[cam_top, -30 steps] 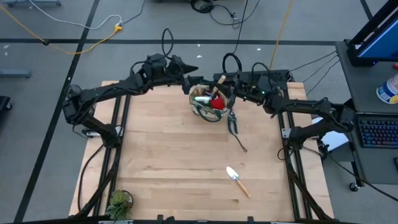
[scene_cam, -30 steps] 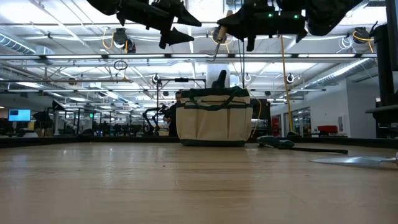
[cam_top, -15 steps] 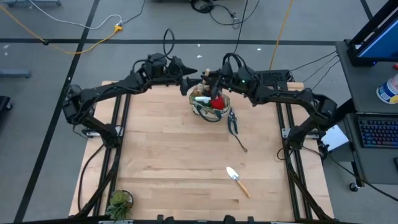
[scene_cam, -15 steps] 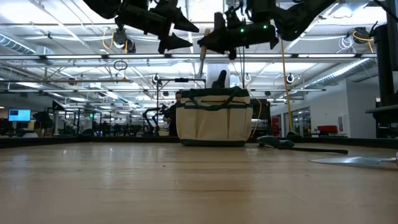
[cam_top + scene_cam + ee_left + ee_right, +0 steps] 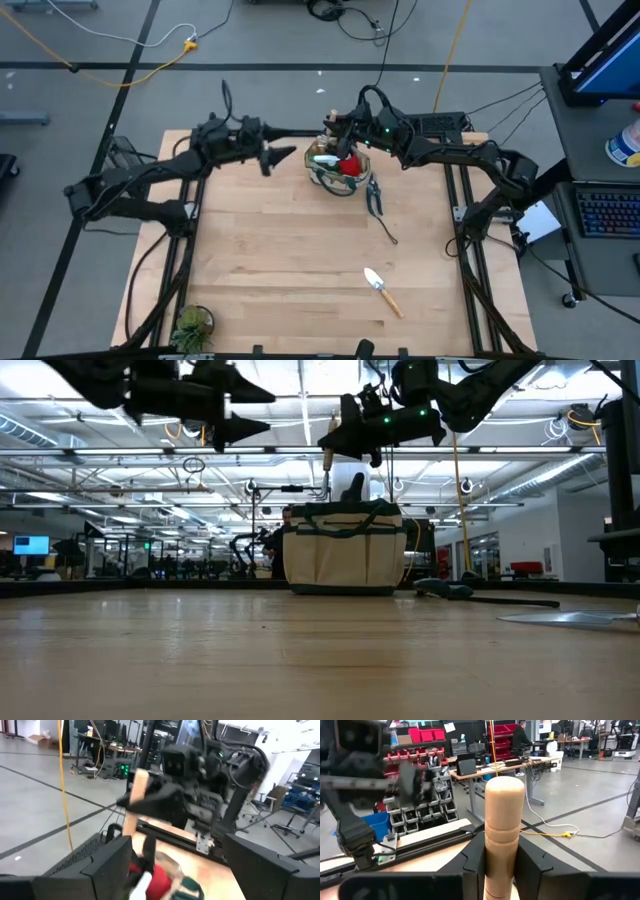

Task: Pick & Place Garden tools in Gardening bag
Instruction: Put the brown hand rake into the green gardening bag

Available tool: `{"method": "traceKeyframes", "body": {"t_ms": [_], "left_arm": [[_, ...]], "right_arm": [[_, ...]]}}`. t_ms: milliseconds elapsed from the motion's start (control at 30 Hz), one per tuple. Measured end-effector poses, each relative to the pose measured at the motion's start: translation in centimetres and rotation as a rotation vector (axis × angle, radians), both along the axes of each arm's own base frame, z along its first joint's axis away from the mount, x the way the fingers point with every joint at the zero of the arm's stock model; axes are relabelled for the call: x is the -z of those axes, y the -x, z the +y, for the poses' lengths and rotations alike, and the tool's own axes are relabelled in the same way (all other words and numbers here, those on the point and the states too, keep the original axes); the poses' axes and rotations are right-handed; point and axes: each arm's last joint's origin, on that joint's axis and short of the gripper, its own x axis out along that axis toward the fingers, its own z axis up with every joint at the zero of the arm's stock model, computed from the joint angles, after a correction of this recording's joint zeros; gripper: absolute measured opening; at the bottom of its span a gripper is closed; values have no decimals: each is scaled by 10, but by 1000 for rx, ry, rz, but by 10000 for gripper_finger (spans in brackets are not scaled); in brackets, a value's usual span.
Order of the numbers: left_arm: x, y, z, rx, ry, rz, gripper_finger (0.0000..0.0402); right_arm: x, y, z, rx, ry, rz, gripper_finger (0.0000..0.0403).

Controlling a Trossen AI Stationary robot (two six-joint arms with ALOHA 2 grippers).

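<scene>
The tan gardening bag (image 5: 337,172) with dark green trim stands at the table's far middle and shows in the low view (image 5: 345,555). A red item (image 5: 349,165) and a green-and-white tool (image 5: 322,158) stick out of the bag. My right gripper (image 5: 334,128) is above the bag's far rim, shut on a wooden tool handle (image 5: 504,825). My left gripper (image 5: 280,157) is open and empty in the air, left of the bag. The low view (image 5: 250,412) shows it too. My right gripper pinches the wooden handle (image 5: 503,851) between its two fingers, a little back from the handle's rounded free end (image 5: 504,787). The fingers come about level from the table's right and lie across the handle. The handle (image 5: 326,458) stands about upright, clear above the bag; its metal end does not show.
Black pruning shears (image 5: 375,196) lie on the table right of the bag, with a thin dark tool (image 5: 388,235) nearer. A silver trowel with a wooden handle (image 5: 381,288) lies toward the near right. A small potted plant (image 5: 190,325) stands at the near left corner.
My right gripper has carried the wooden-handled tool from the bag's right toward the table's left, over the bag's far rim. My left gripper, still open, has drawn back from the bag toward the table's left edge.
</scene>
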Motion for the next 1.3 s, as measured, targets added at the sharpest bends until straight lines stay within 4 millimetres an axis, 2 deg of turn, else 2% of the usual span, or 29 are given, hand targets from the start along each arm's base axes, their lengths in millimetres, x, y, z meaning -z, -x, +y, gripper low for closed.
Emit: {"method": "traceKeyframes", "body": {"t_ms": [267,533,833,1300], "left_arm": [[18,37,-35,15,-26,-36,323],[33,63,-49,17,27,-38,324],[36,65,-50,18,42,-14,324],[38,65,-50,18,49,13,324]], "right_arm": [[21,-11,-5,-2,-42,14,59],[23,-12,-4,-5,-53,34,59],[31,-18,10,-44,-91,109,59],[38,-17,11,-42,-113,177,59]]}}
